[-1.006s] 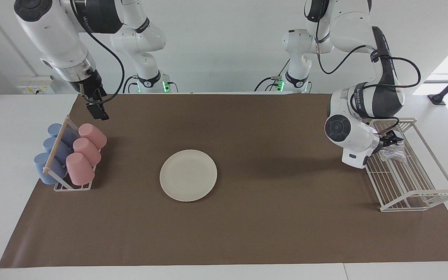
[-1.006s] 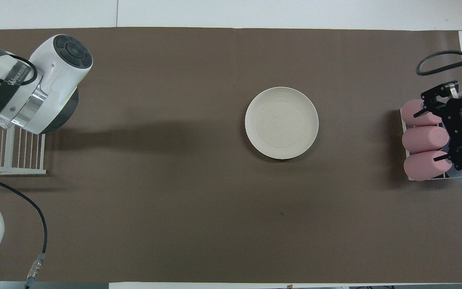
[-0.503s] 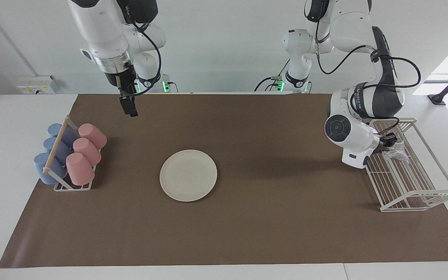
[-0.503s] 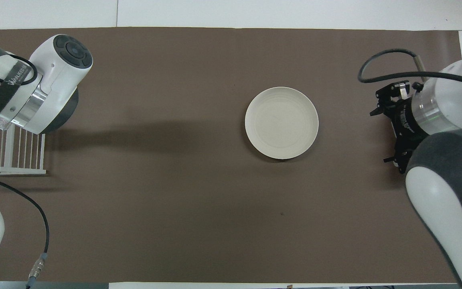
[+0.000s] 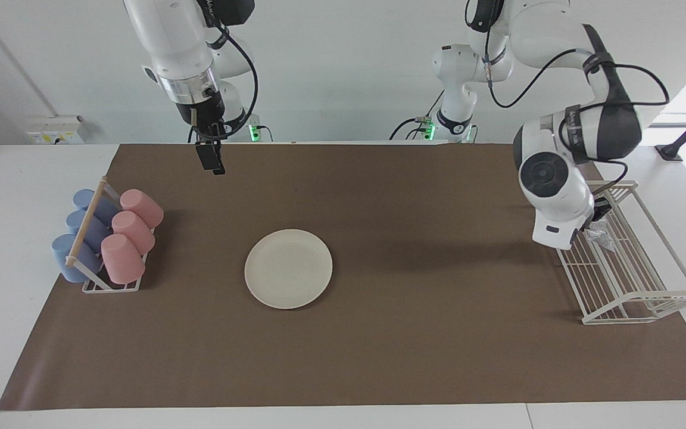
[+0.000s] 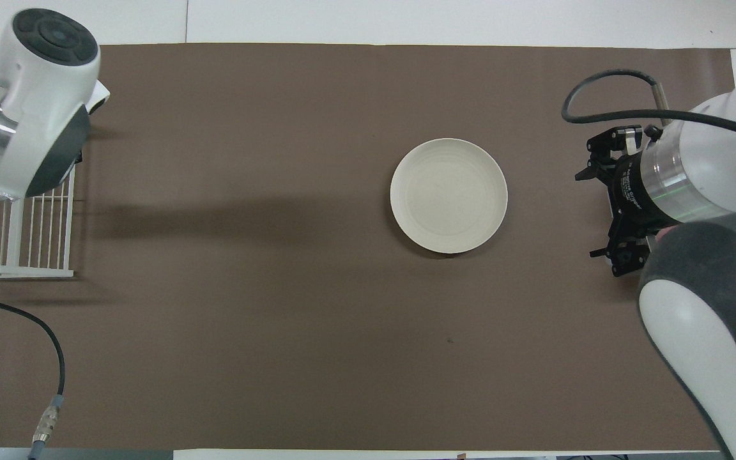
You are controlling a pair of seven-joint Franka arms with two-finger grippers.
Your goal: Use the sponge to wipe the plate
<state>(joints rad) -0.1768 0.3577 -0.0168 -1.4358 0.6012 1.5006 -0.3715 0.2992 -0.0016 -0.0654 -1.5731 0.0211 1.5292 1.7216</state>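
Comparing with one second ago: the right gripper [image 5: 212,159] has swung from above the cup rack [image 5: 90,265] to over the brown mat [image 5: 414,351], jaws wide, empty. The plate [image 5: 288,269] is unmoved, well clear of both jaws. The left gripper [image 5: 598,215] has clamped the sponge [image 5: 604,233] but not yet lifted it off the wire rack [image 5: 646,301].

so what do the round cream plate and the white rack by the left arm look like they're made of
Round cream-white plate: matte, faint concentric rings, no gloss; probably plastic or fibre composite, possibly unglazed ceramic. White slatted rack: thin straight bars, looks like coated metal wire.
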